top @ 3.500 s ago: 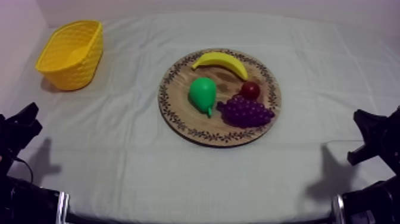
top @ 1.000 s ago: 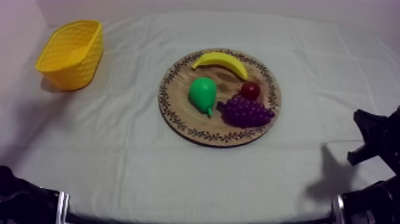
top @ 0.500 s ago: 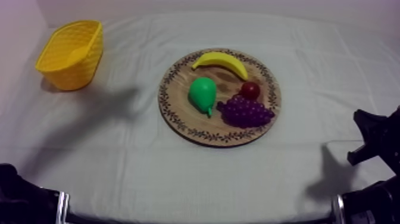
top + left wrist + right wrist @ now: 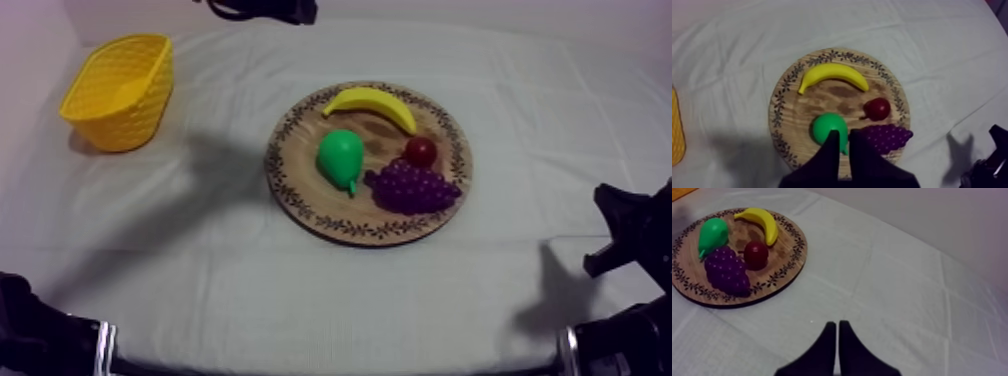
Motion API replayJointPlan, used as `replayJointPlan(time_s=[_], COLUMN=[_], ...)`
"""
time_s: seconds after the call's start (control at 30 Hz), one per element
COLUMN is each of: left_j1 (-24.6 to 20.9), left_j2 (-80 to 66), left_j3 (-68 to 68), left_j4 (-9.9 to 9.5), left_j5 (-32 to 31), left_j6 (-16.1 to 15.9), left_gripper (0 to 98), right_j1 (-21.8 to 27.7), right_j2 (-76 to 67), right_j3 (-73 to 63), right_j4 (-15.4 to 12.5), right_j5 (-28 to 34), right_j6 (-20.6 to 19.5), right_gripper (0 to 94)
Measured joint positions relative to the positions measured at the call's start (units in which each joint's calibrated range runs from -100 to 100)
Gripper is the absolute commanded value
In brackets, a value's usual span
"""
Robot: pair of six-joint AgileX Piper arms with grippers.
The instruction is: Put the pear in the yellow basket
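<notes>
Currently, my left gripper [image 4: 842, 134] hangs over the wooden board [image 4: 786, 116] bearing the pear [image 4: 828, 127], fingers clenched on nothing; my right gripper [image 4: 837, 323] rests over the cloth [image 4: 902, 288], likewise clenched.

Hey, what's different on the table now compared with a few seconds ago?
The left arm left its resting spot at the near left and swung in high over the table's far side; the left gripper now hangs above the pear, fingers together, holding nothing. Its shadow spread beside the board. The right gripper, the pear and the basket stayed put.
</notes>
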Motion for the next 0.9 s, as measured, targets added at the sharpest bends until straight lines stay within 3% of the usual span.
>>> replayJointPlan(time_s=[0.23, 0.3, 0.43, 0.53, 0.7, 0.9], left_j1=[0.15, 0.24, 0.43, 0.28, -0.19, 0.60], left_j2=[4.54, 5.49, 6.64, 7.48, 9.20, 12.41], left_j3=[-4.99, -5.49, -4.33, -3.94, -4.01, -4.87], left_j4=[0.35, 0.81, 1.66, 2.77, 5.13, 5.89], left_j5=[8.08, 9.29, 10.47, 10.79, 10.14, 9.42], left_j6=[1.14, 1.43, 1.99, 1.68, 0.87, 1.83], left_gripper=[22.6, 34.8, 69.0, 86.5, 95.2, 96.8], right_j1=[0.00, 0.00, 0.00, 0.00, 0.00, 0.00], right_j2=[0.00, 0.00, 0.00, 0.00, 0.00, 0.00], right_j3=[0.00, 0.00, 0.00, 0.00, 0.00, 0.00], right_j4=[0.00, 0.00, 0.00, 0.00, 0.00, 0.00], right_j5=[0.00, 0.00, 0.00, 0.00, 0.00, 0.00], right_j6=[0.00, 0.00, 0.00, 0.00, 0.00, 0.00], right_gripper=[0.3, 0.3, 0.3, 0.3, 0.3, 0.3])
